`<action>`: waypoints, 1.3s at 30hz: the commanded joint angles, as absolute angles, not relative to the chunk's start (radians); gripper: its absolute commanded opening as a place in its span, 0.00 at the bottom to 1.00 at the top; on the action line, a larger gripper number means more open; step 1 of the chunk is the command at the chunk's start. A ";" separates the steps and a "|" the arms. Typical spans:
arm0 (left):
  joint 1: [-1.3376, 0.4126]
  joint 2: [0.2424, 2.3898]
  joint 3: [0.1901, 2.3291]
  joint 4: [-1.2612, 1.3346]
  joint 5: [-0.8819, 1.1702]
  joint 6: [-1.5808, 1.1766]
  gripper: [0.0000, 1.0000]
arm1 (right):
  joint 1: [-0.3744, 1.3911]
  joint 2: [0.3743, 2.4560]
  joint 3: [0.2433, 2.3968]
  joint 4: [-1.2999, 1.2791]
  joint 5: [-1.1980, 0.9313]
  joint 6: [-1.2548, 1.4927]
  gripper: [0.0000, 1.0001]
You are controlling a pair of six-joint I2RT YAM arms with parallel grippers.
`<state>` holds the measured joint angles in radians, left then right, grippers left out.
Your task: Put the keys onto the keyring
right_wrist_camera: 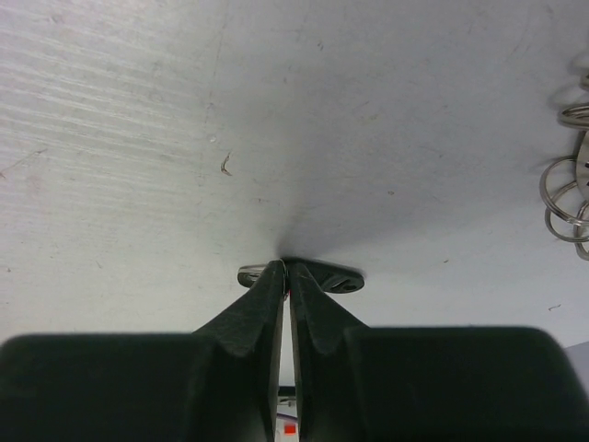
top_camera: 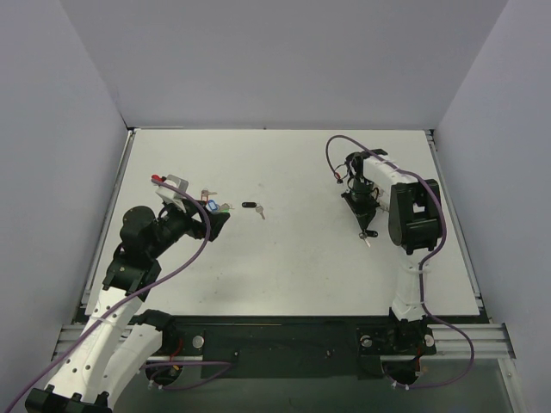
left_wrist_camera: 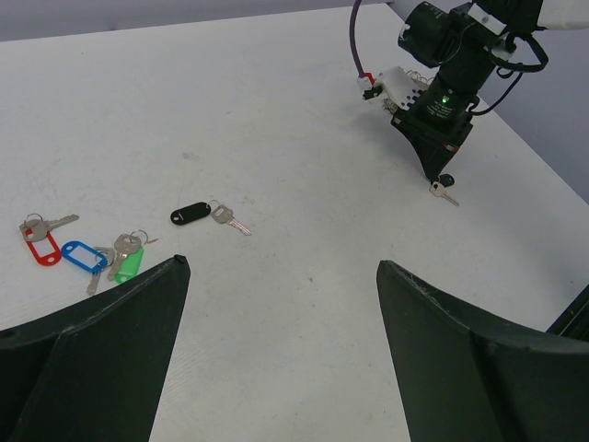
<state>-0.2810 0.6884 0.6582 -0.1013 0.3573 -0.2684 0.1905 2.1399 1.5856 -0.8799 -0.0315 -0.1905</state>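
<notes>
Bolted at the near edge, left of middle: left arm, elbow pushed out toward the left edge of the white table (top_camera: 301, 267), forearm turned back toward the middle. At its end, the left gripper (left_wrist_camera: 282, 267), held nearly level high over the left half, black fingers (left_wrist_camera: 101, 350) set wide apart, gripping nothing. Just beyond those fingertips, flat on the table near the left edge, a loose cluster: small silver key with a red plastic tag (left_wrist_camera: 41, 250), small silver key with a blue tag (left_wrist_camera: 83, 256), small silver key with a green tag (left_wrist_camera: 130, 265), the blue and green ones close together. A little to the right, apart from the cluster and nearer the middle of the table, a small silver key with a black oval tag (left_wrist_camera: 190, 214). On the right half, right arm raised from the near edge, elbow high, wrist bent over to point straight down. At its end, the right gripper (right_wrist_camera: 287, 267), pinched almost fully closed, tips down at the table surface, clamped on a small silver key with a dark tag (right_wrist_camera: 336, 279); tag on one side of the tips, metal on the other. Farther on, toward the far edge and clear of those fingertips, the thin silver wire keyring fringed with small rings (right_wrist_camera: 563, 198), lying on the table, only partly in view.
</notes>
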 commanded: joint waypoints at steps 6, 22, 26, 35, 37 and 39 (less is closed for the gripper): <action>-0.285 0.686 0.683 -0.063 0.376 -0.256 0.93 | 0.192 2.096 1.594 -0.939 -0.028 -0.189 0.00; -0.284 0.689 0.681 -0.063 0.377 -0.255 0.93 | 0.190 1.781 1.212 -0.529 -0.064 -0.206 0.00; -0.284 0.687 0.680 -0.064 0.376 -0.255 0.93 | 0.193 1.756 1.145 -0.440 -0.055 -0.206 0.00; -0.284 0.687 0.680 -0.064 0.377 -0.255 0.93 | 0.196 1.692 1.023 -0.253 -0.011 -0.212 0.00; -0.284 0.686 0.681 -0.064 0.376 -0.255 0.93 | 0.196 1.672 0.999 -0.226 -0.012 -0.213 0.00; -0.284 0.684 0.681 -0.064 0.376 -0.255 0.93 | 0.196 1.667 0.985 -0.213 -0.020 -0.215 0.00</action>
<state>-0.2810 0.6903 0.6582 -0.1013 0.3580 -0.2680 0.1913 1.7184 1.0145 -0.2752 -0.0357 -0.2092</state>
